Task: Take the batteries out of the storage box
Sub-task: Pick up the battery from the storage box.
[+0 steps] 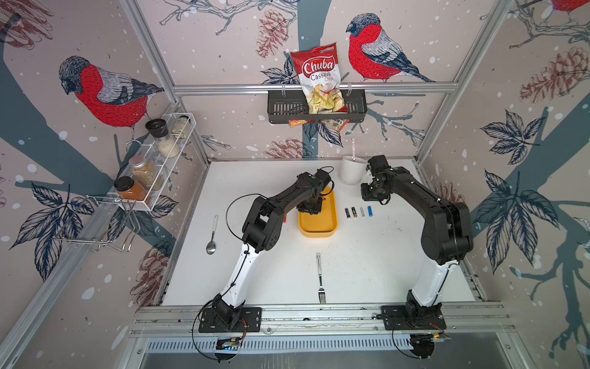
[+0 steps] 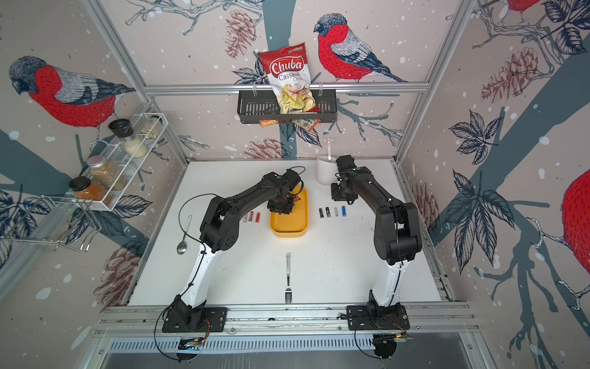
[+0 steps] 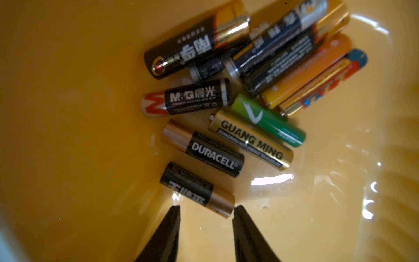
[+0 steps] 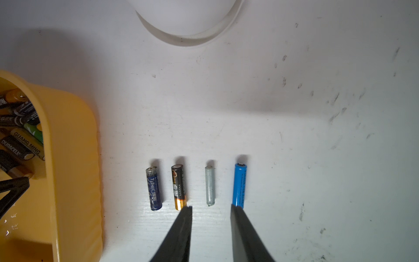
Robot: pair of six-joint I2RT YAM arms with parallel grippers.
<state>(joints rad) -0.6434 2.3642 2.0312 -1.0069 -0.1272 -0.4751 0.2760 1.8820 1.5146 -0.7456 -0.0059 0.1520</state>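
The yellow storage box point(image 1: 317, 228) point(image 2: 289, 227) sits mid-table. Several batteries point(image 3: 249, 79) lie piled at its far end. My left gripper point(image 3: 207, 207) point(image 1: 309, 209) is down inside the box, open and holding nothing. A black-and-copper battery point(image 3: 197, 189) lies just past its tips, its copper end beside one fingertip point(image 3: 237, 209). Right of the box, a row of batteries point(image 4: 195, 186) point(image 1: 357, 211) lies on the table: dark blue, black-and-copper, silver and blue. My right gripper point(image 4: 210, 206) point(image 1: 370, 193) hovers open over that row. Three more batteries point(image 2: 252, 217) lie left of the box.
A white cup point(image 1: 351, 171) stands at the back, close to the right arm. A fork point(image 1: 320, 278) lies near the front edge and a spoon point(image 1: 212, 236) at the left. A black basket point(image 1: 281, 108) with a chips bag hangs on the back wall; a spice rack point(image 1: 153, 159) hangs left.
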